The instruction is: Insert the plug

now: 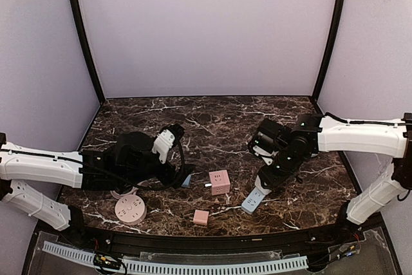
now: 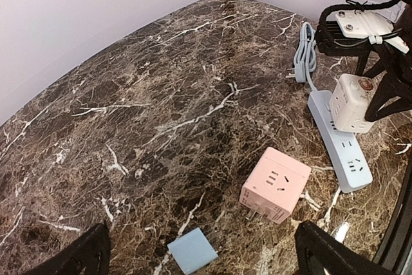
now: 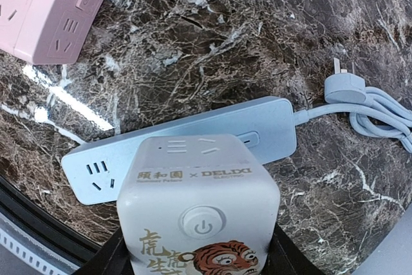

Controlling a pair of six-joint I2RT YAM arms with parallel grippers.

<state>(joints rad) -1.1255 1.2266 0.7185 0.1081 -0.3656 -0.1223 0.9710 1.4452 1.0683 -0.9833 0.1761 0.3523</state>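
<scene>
Tabletop (image 1: 212, 117): dark marble with white veins, walled by pale panels.

1. Small pink block (image 1: 201, 217): flat on the tabletop, nearest the front edge.
2. Round pink disc (image 1: 131, 210): flat, just left of the block, under the left arm.
3. Blue power strip (image 3: 264, 130): lying flat at an angle, with its free end towards the front edge. Two socket groups show at that end.
4. Pink socket cube (image 1: 219, 182): resting on the tabletop between the two arms, apart from the strip, with prongs showing on one side.
5. Small blue square (image 2: 192, 251): flat, just left of the pink cube.
6. Left tool (image 2: 205, 252): fingers spread wide and grasping nothing, with the blue square lying below the gap.
7. Right tool (image 3: 199, 252): clenched on the white cube plug (image 3: 199, 178), one finger on each side.
8. White cube plug: has a power button and tiger artwork, and is held over the middle of the strip. I cannot tell whether its prongs are seated.
9. Strip's cord (image 3: 386, 111): bundled at the far end, with its own pronged plug (image 3: 344, 88) lying loose on the tabletop.
</scene>
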